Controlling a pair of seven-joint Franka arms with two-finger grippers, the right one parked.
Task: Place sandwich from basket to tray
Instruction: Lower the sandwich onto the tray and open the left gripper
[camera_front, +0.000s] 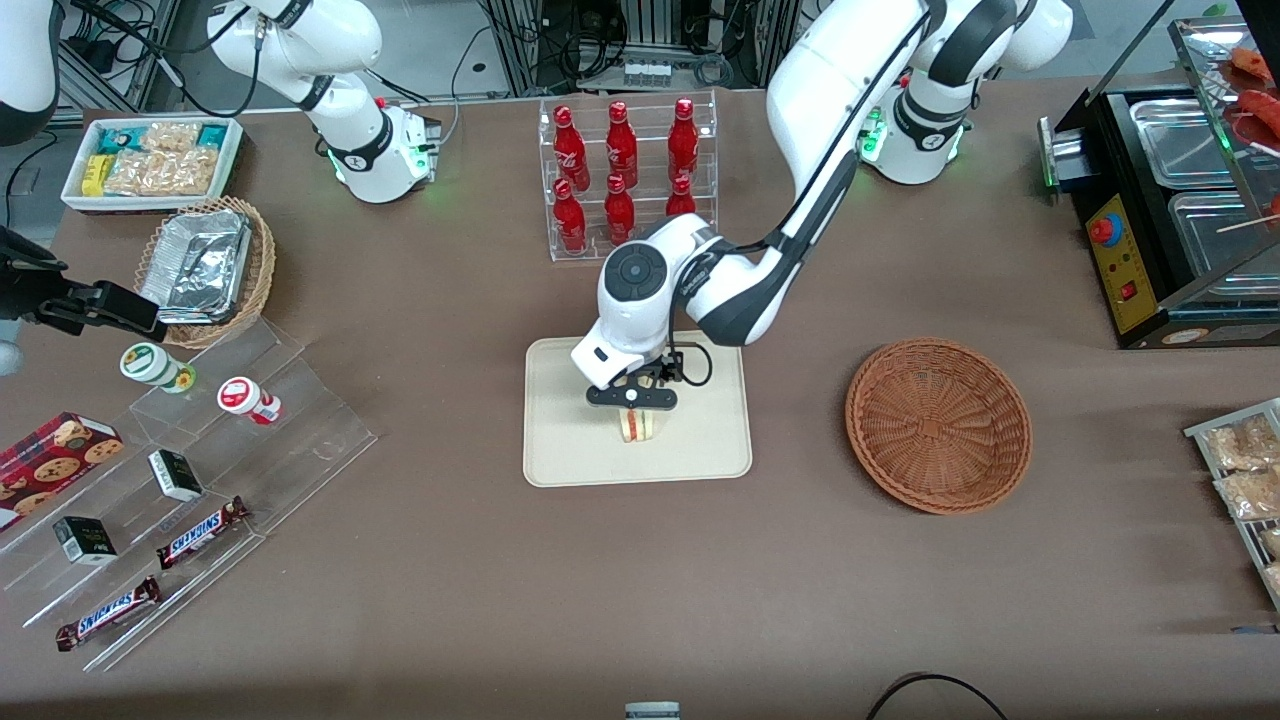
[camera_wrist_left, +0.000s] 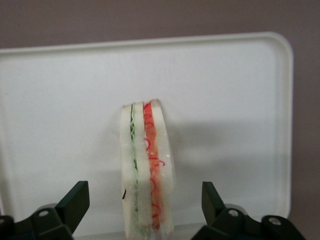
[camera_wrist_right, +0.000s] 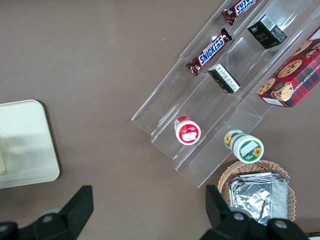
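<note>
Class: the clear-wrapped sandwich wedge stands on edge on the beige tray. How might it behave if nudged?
The clear-wrapped triangular sandwich wedge stands narrow and upright on the cream-beige tray, so it probably tips easily. Its film looks slippery, its bread likely squashy. The open pincer straddles it without touching.

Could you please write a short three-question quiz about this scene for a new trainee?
1. True or false: the sandwich is in the wicker basket.
2. The left arm's end effector is:
A. open, one finger on each side of the sandwich, not touching it
B. shut on the sandwich
C. over the basket
3. Fill in: the sandwich stands on edge on the ____.

Key
1. False: the sandwich is on the cream tray, and the basket holds nothing visible.
2. A: the end effector is just above the tray, with a gap between each finger and the sandwich.
3. tray
</note>
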